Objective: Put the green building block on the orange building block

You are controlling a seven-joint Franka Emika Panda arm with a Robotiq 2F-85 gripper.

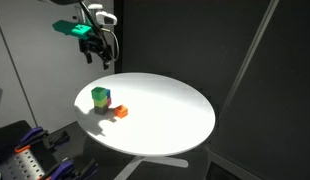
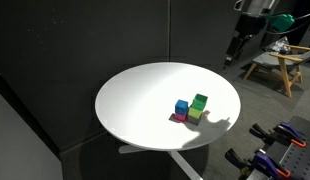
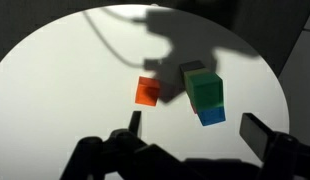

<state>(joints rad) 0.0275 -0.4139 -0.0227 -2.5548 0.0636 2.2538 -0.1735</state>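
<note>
The green building block (image 3: 204, 88) is a deep green cube at the top of a small cluster of cubes on the round white table (image 1: 165, 115). It shows in both exterior views (image 1: 99, 95) (image 2: 200, 101). The orange building block (image 3: 147, 91) lies alone on the table just beside the cluster, also seen in an exterior view (image 1: 121, 112). My gripper (image 3: 199, 130) is open and empty. It hangs high above the table's far edge, well away from the cubes (image 1: 98, 58) (image 2: 233, 55).
A blue cube (image 3: 211, 115) (image 2: 182, 107) sits lower than the green one. A lime-green cube (image 2: 195, 115) (image 1: 98, 108) sits under or against it. Dark curtains stand behind the table. A wooden armchair (image 2: 278, 68) and tool racks (image 1: 30, 160) stand off the table.
</note>
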